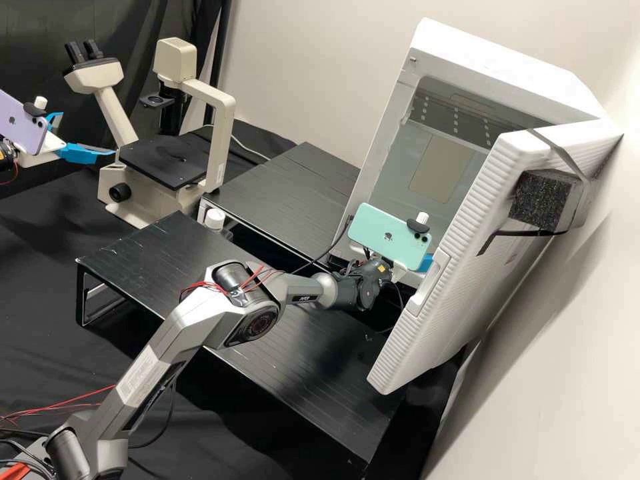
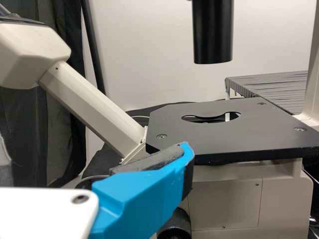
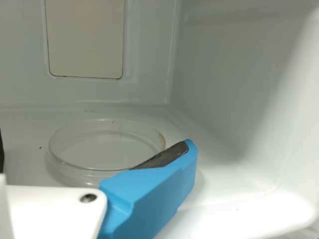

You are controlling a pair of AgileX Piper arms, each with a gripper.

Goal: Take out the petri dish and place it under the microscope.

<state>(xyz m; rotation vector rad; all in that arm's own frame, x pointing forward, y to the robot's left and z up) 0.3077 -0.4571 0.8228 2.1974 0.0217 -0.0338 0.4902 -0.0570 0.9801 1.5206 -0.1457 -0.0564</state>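
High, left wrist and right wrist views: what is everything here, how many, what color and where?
Petri dish: 1, clear, inside the box
Box: 1, white, right side, door open
Foam block: 1, dark, strapped to the door
Microscope: 1, cream and black, back left
Stands: 2, black, between microscope and box
Jar: 1, white-topped, beside the stands
Curtain: 1, dark, behind the microscope
Phones: 2, mint and purple, one per arm
Cables: several, red and black, along the arms
Left gripper: 1, blue-fingered, beside the microscope
Right gripper: 1, blue-fingered, at the dish
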